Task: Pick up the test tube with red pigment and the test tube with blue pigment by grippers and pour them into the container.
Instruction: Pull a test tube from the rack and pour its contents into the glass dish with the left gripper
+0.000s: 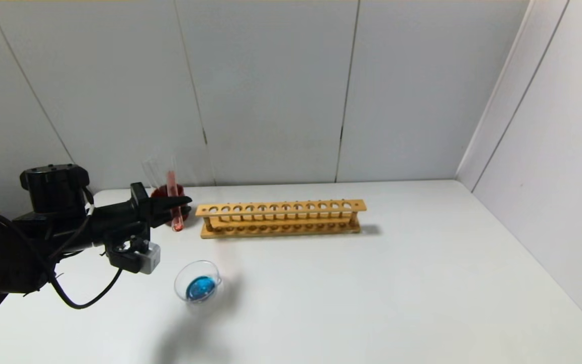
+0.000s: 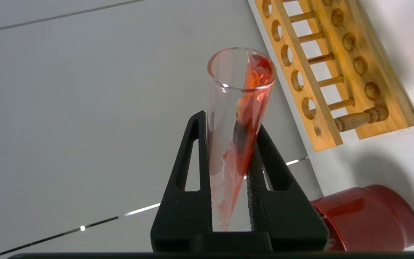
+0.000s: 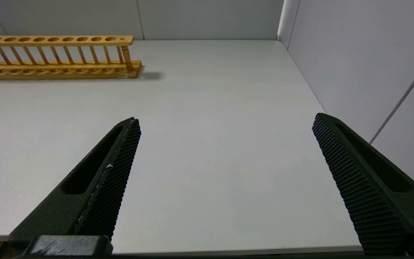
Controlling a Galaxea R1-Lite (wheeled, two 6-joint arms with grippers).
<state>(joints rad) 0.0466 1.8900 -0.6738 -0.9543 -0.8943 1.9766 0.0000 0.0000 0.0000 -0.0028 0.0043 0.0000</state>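
My left end effector [image 1: 182, 206] is clamped on the test tube with red pigment [image 1: 174, 199], held tipped near the bench's [image 1: 372, 283] far left corner, beside the wooden rack [image 1: 281, 218]. The container [image 1: 198, 282] holds blue liquid. My right end effector [image 3: 225, 180] hangs wide apart, holding nothing.

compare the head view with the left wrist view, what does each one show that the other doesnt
Only the head view shows the container with blue liquid in it, nearer the robot than the rack, and the whole left arm.

Only the left wrist view shows the tube's open mouth, red liquid streaked along its inner wall, and both fingers pressed against the glass.

Both show the left gripper shut on the test tube with red pigment, the wooden rack, the dark red cup and the white table.
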